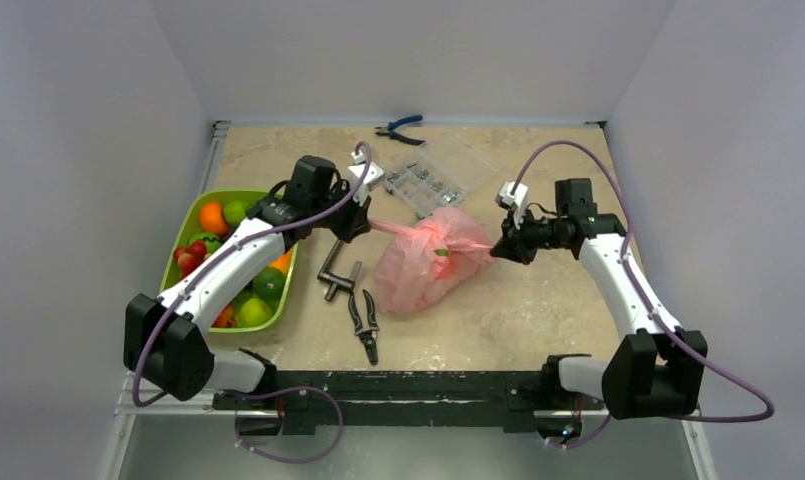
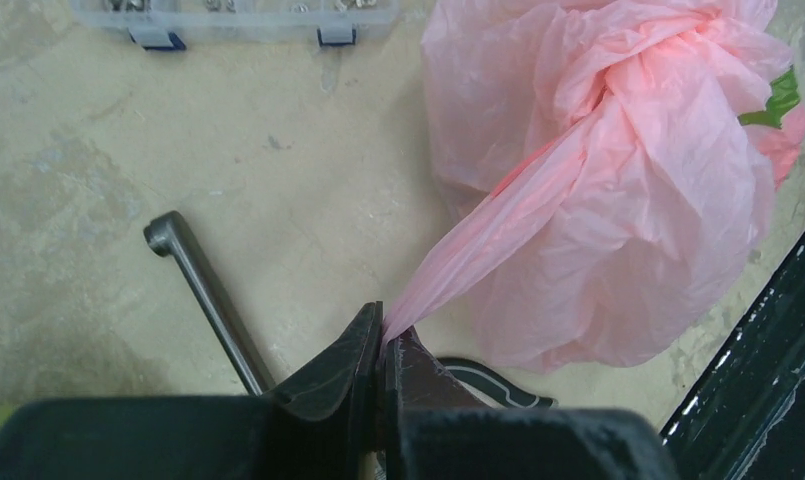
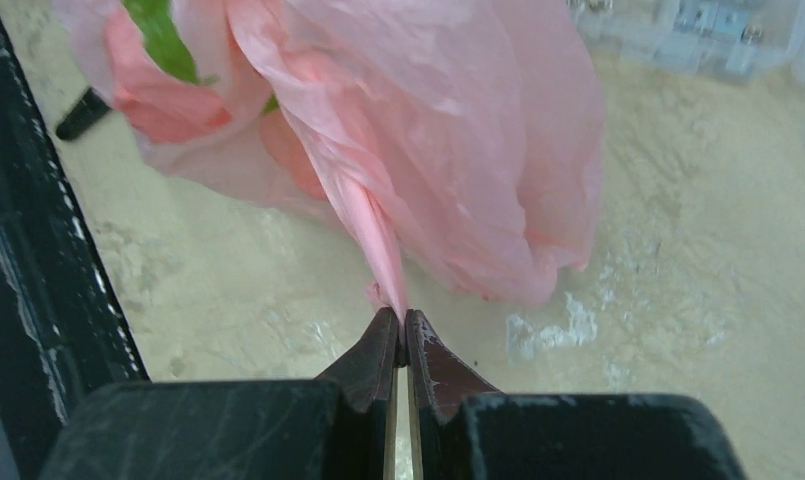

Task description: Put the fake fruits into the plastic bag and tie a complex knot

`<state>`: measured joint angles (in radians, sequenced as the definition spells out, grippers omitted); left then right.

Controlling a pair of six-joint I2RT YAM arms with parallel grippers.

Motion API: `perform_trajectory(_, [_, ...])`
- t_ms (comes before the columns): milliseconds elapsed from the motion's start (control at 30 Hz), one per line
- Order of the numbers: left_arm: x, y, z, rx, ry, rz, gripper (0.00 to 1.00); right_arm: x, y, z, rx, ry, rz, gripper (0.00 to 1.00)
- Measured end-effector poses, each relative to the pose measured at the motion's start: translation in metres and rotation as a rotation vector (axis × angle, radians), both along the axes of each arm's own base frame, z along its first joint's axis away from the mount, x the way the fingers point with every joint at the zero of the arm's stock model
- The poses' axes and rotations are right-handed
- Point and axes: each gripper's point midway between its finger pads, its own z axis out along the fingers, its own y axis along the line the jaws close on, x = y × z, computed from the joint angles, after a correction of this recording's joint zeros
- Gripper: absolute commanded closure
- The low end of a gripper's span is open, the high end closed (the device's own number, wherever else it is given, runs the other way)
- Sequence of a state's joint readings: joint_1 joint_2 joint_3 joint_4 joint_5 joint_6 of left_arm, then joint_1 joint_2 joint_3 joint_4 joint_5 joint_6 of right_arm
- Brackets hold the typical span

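Left gripper (image 2: 383, 332) on bulging, twisted bag (image 2: 618, 210)

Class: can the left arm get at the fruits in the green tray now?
Probably not yet: the left gripper is shut on the stretched bag handle; the tray lies just under that arm.
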<state>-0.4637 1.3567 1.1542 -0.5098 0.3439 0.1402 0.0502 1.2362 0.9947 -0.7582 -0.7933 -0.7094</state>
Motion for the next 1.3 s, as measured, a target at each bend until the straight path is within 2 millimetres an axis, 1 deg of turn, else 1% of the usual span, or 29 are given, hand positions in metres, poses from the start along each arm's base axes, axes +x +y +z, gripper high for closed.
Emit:
perform_trajectory(100, [-0.005,0.003,-0.021,0.017,0.050,-0.002,1.00,-0.006,-0.016,-0.031,-0.036,0.041,-0.021,1.00])
perform_trajectory(167, [-0.010,0.002,-0.035,0.024,0.090,-0.014,1.00,-0.010,-0.025,-0.047,-0.052,0.075,-0.027,1.00])
perform_trajectory(233, [-0.013,0.003,-0.045,0.030,0.117,-0.019,1.00,-0.010,-0.032,-0.057,-0.079,0.093,-0.030,1.00])
perform_trajectory(333, [-0.011,0.010,-0.051,0.048,0.124,0.003,1.00,-0.013,-0.042,-0.061,-0.117,0.105,-0.041,1.00])
perform_trajectory(367, [-0.009,0.011,-0.051,0.049,0.121,0.007,1.00,-0.015,-0.042,-0.061,-0.121,0.109,-0.034,0.95])
perform_trajectory(400, [-0.009,0.011,-0.050,0.047,0.119,0.006,1.00,-0.017,-0.041,-0.060,-0.125,0.114,-0.019,0.80])
perform_trajectory(433, [-0.010,0.010,-0.050,0.046,0.118,0.000,1.00,-0.019,-0.039,-0.058,-0.126,0.118,-0.004,0.69])
perform_trajectory(467, [-0.011,0.008,-0.050,0.042,0.121,-0.009,0.97,-0.021,-0.035,-0.056,-0.125,0.121,0.017,0.61])
perform_trajectory(533, [-0.015,0.004,-0.049,0.035,0.121,-0.035,0.88,-0.023,-0.031,-0.052,-0.124,0.124,0.052,0.40])
perform_trajectory(567, [-0.016,0.002,-0.049,0.032,0.120,-0.050,0.85,-0.024,-0.030,-0.051,-0.123,0.127,0.063,0.32])
perform_trajectory(600, [-0.018,0.000,-0.048,0.030,0.119,-0.063,0.81,-0.026,-0.029,-0.050,-0.121,0.131,0.070,0.26])
perform_trajectory(633, [-0.019,-0.001,-0.048,0.029,0.120,-0.072,0.78,-0.028,-0.027,-0.049,-0.118,0.135,0.079,0.23])
perform_trajectory(700, [-0.022,-0.003,-0.047,0.027,0.123,-0.092,0.69,-0.029,-0.023,-0.048,-0.115,0.134,0.091,0.21])
perform_trajectory(800, [-0.023,-0.004,-0.045,0.025,0.121,-0.111,0.57,-0.026,-0.012,-0.046,-0.127,0.110,0.110,0.21])
perform_trajectory(867, [-0.024,-0.006,-0.043,0.023,0.122,-0.120,0.47,-0.022,-0.003,-0.044,-0.131,0.084,0.118,0.21])
perform_trajectory(933, [-0.025,-0.007,-0.042,0.022,0.121,-0.127,0.41,-0.014,0.005,-0.043,-0.136,0.057,0.113,0.21])
perform_trajectory(967, [-0.026,-0.007,-0.041,0.024,0.120,-0.134,0.41,-0.010,0.008,-0.043,-0.139,0.048,0.103,0.24])
perform_trajectory(1067, [-0.026,-0.008,-0.041,0.034,0.116,-0.150,0.41,0.005,0.011,-0.046,-0.149,0.031,0.061,0.35])
perform_trajectory(1100, [-0.025,-0.008,-0.042,0.039,0.116,-0.155,0.42,0.008,0.011,-0.048,-0.151,0.033,0.049,0.40])
perform_trajectory(1200, [-0.021,-0.010,-0.047,0.057,0.128,-0.162,0.43,0.016,0.011,-0.060,-0.152,0.075,0.012,0.55])
perform_trajectory(1233, [-0.019,-0.011,-0.050,0.064,0.132,-0.162,0.45,0.017,0.012,-0.064,-0.151,0.094,0.002,0.59])
perform_trajectory(1267, [-0.017,-0.012,-0.052,0.072,0.136,-0.162,0.49,0.018,0.012,-0.067,-0.148,0.110,-0.008,0.65])
perform_trajectory(1300, [-0.015,-0.014,-0.055,0.079,0.142,-0.162,0.55,0.018,0.013,-0.068,-0.146,0.121,-0.016,0.73])
